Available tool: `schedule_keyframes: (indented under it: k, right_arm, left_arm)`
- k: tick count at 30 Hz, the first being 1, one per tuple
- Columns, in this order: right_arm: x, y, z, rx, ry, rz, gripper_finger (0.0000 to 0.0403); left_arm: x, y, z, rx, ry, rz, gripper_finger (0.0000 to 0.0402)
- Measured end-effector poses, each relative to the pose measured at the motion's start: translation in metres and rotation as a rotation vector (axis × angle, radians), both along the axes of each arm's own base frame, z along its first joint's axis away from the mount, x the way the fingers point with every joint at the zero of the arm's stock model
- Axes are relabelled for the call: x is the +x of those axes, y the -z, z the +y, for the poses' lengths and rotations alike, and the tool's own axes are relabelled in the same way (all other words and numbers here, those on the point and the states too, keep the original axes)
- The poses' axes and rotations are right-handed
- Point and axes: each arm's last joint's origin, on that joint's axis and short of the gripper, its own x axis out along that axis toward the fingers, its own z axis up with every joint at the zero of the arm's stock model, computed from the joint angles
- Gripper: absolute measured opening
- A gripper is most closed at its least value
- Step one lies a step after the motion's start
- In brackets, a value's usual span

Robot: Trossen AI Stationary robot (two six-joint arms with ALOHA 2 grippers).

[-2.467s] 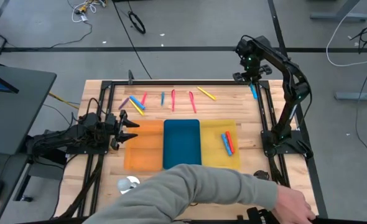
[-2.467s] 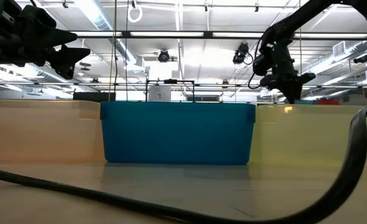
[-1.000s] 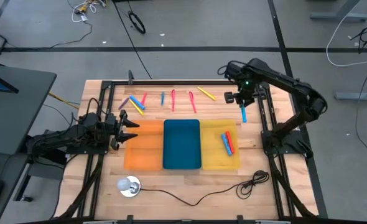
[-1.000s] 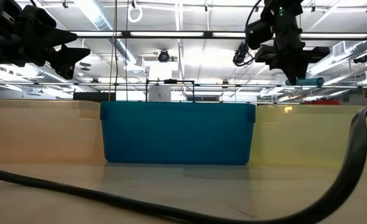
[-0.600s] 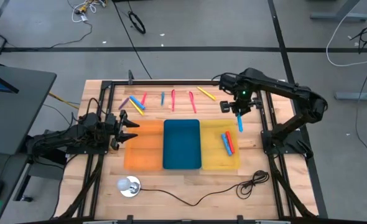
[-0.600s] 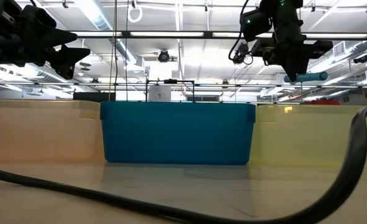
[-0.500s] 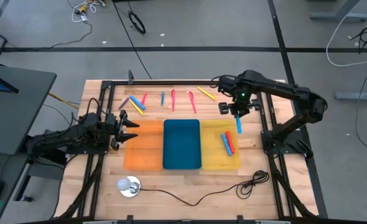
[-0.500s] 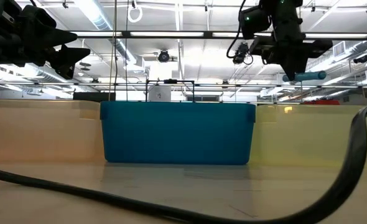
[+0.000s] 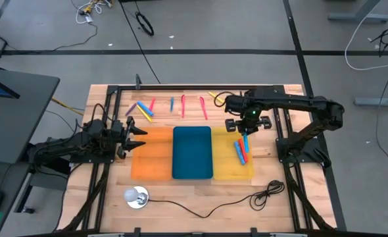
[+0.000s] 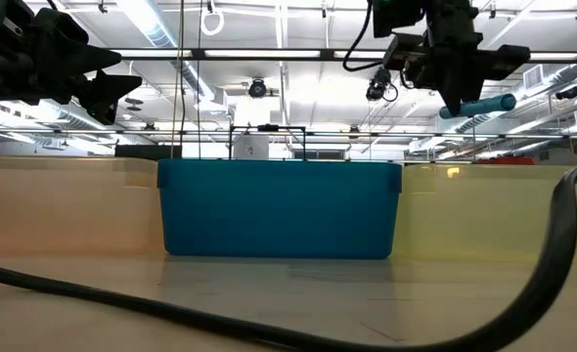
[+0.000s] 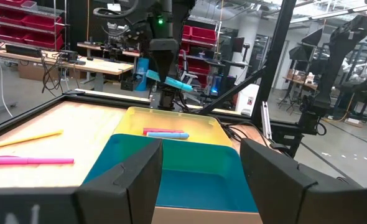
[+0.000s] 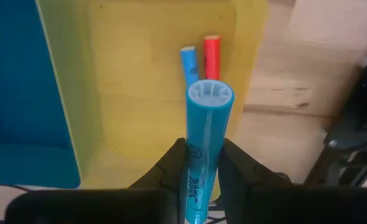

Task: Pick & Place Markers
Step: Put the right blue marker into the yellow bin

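My right gripper (image 9: 245, 126) hangs above the far end of the yellow tray (image 9: 227, 164), shut on a light blue marker (image 10: 477, 106) that also shows in the right wrist view (image 12: 203, 134). Below it a blue and a red marker (image 9: 239, 151) lie side by side on the yellow tray's floor. Several more markers lie flat on the wood along the far side: a mixed bunch (image 9: 141, 109), then a blue, a pink, a red (image 9: 203, 106) and a yellow one (image 9: 218, 99). My left gripper (image 9: 139, 135) waits open at the table's left, beside the orange tray (image 9: 151, 155). My right gripper pinches the light blue marker's barrel (image 12: 199, 163) near one end between its two fingers (image 12: 173, 163). The fingers come from above, pointing down, and lie across it. The marker is lifted clear over the yellow tray, nearly level, its free end (image 10: 507, 100) a little lowered.
The orange, blue (image 9: 192, 153) and yellow trays lie side by side at the table's middle. A black frame (image 9: 283, 118) runs along the edges. A black cable (image 9: 260, 194) and a small lamp-like thing (image 9: 135, 196) lie near the front edge.
My right gripper has carried the light blue marker from near the far right rail toward the table's left and near edge, and now hangs over the yellow tray's far end. Its wrist has turned on the way; the marker has stayed clear and roughly level.
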Motion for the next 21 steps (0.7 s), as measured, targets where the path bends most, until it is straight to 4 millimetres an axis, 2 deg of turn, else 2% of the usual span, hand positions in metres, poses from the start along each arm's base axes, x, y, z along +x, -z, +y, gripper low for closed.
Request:
schedule_keyframes:
  k: [6, 12, 21]
  right_arm:
    - [0.004, 0.0, 0.011, 0.016, -0.004, -0.017, 0.0061]
    - [0.006, 0.001, 0.012, 0.015, 0.003, -0.022, 0.0061]
    - [0.023, 0.017, 0.008, 0.005, -0.008, -0.007, 0.0061]
  left_arm:
    - [0.0, 0.0, 0.0, 0.0, 0.0, 0.0, 0.0222]
    - [0.0, 0.0, 0.0, 0.0, 0.0, 0.0, 0.0222]
    - [0.0, 0.0, 0.0, 0.0, 0.0, 0.0, 0.0222]
